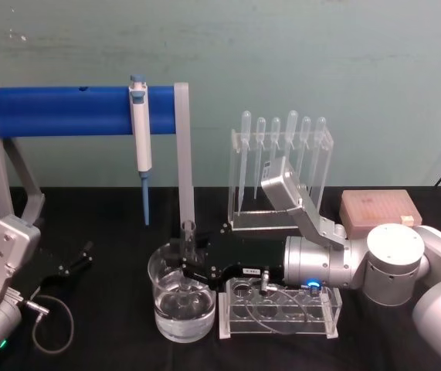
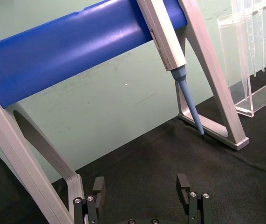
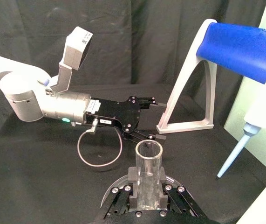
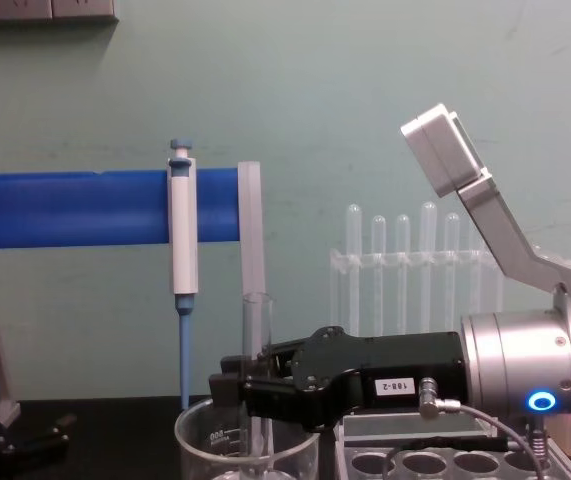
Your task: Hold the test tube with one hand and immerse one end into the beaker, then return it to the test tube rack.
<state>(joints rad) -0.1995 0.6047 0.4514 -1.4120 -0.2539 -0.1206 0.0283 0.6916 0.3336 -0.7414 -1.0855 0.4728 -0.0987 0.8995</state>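
The right gripper (image 1: 188, 268) is closed on the tube (image 1: 189, 236), which is clamped between the two black fingers a little below its open rim and held upright. In the chest view the tube (image 4: 256, 335) is seen passing down through the fingers, with its lower end inside the walls of the beaker (image 4: 203, 440); whether that end is wetted cannot be told. The beaker (image 1: 161, 282) is set on the black table (image 1: 112, 340), just beside the left end of the clear rack (image 1: 226, 321), over which the right wrist is stretched (its ring light is lit blue). A micropipette (image 1: 140, 127) is hung on the blue bar (image 1: 58, 110) behind the beaker, and thin pipettes (image 1: 282, 127) are stood in a stand behind the rack. The left gripper (image 1: 77, 259) is rested low at the table's left, well apart from the beaker, with its fingers (image 2: 98, 186) spread wide and nothing held.
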